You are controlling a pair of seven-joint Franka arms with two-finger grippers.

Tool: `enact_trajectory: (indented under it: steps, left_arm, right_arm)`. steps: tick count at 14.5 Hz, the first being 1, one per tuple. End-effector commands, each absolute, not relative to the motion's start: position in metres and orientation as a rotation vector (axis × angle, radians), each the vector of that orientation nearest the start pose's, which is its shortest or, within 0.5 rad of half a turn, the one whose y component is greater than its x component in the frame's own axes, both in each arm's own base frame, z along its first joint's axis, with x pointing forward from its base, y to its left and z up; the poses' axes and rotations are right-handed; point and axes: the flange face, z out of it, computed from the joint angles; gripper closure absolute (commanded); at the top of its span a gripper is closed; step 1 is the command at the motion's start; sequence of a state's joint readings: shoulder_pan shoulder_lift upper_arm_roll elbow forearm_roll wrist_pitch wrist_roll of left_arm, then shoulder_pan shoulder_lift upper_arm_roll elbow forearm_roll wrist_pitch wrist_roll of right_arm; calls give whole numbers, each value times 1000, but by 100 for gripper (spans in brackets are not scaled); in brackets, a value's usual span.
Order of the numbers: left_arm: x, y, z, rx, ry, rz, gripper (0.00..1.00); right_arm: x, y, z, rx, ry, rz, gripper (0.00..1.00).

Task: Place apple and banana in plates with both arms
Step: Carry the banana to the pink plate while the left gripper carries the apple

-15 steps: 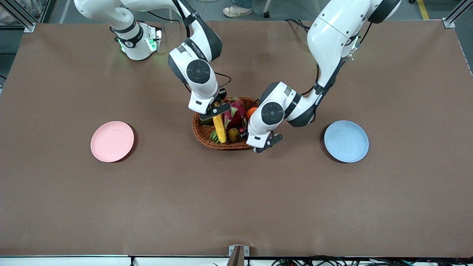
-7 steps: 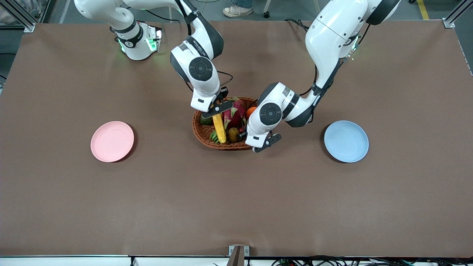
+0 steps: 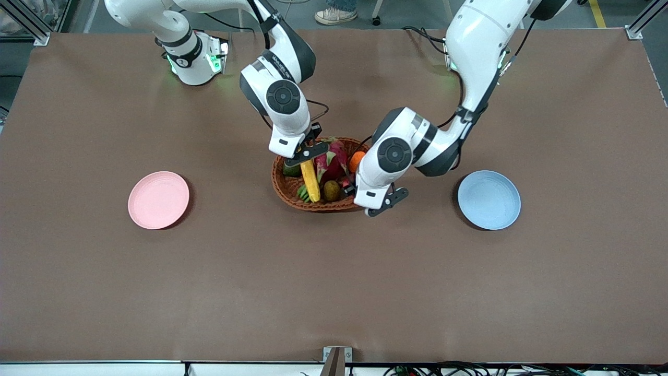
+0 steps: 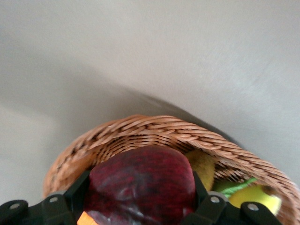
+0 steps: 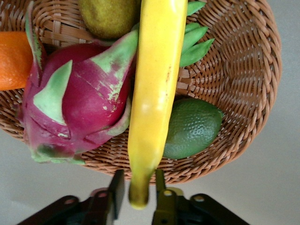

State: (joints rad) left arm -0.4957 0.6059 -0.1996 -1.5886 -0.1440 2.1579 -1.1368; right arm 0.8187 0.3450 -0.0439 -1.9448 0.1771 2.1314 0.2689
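Note:
The yellow banana [image 3: 310, 180] lies in the wicker basket [image 3: 284, 190]. My right gripper [image 3: 309, 155] is at its dark-tipped end. In the right wrist view the fingers [image 5: 117, 187] are closing round the banana [image 5: 154, 93] at that end. My left gripper [image 3: 350, 189] is over the basket's rim at the left arm's end. It is shut on the dark red apple [image 4: 140, 187], which fills the gap between the fingers [image 4: 82, 187]. The pink plate [image 3: 158, 200] lies toward the right arm's end of the table. The blue plate [image 3: 489, 199] lies toward the left arm's end. Both plates are empty.
The basket [image 5: 243, 70] also holds a magenta dragon fruit [image 3: 334, 156], an orange [image 3: 357, 159], a brownish kiwi-like fruit [image 3: 330, 190] and a green lime [image 5: 192, 126]. The basket's rim [image 4: 140, 129] shows just past the apple. Brown table lies open around both plates.
The left arm's wrist has shifted toward the left arm's end of the table, with the apple in its gripper. The right gripper moved slightly along the banana's end, then held still.

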Motion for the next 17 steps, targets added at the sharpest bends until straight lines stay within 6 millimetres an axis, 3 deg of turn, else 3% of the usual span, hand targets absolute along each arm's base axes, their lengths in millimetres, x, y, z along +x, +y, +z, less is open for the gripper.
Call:
enact_trajectory:
  steps: [1,2,4,7,8,10,12,13,15,17]
  left_arm:
    - [551,-406,333,-3123,-923,295,87]
    - [556,-397,345,-3131,-927,281,93]
    - [570,-371,369,-3159,-915,242,98]
    - [594,-306,404,-3189,-814,224,98]
    - [599,-286,407,-3188,-764,247,98]
    - [610,-237,407,-3164,-735,312,96]
    - [621,-199,400,-3158,-718,323,96]
    - [624,-183,393,-3135,-702,321,96]
    - [629,-148,370,-3077,-680,331,96]
    - [635,-106,339,-3054,-719,391,96]
  right_arm:
    - [417,424,301,-3027,-593,317,90]
    - [417,423,301,-3027,-595,316,98]
    - [418,424,303,-3027,-591,315,100]
    - [425,424,318,-3027,-582,322,100]
    - [432,423,333,-3028,-577,338,100]
    - [459,405,381,-3042,-469,357,100]
    - [499,359,425,-3075,-263,390,100]
    - [518,327,432,-3085,-177,414,100]
    - [548,267,432,-3097,-10,420,100]
    - [568,196,415,-3087,149,470,100]
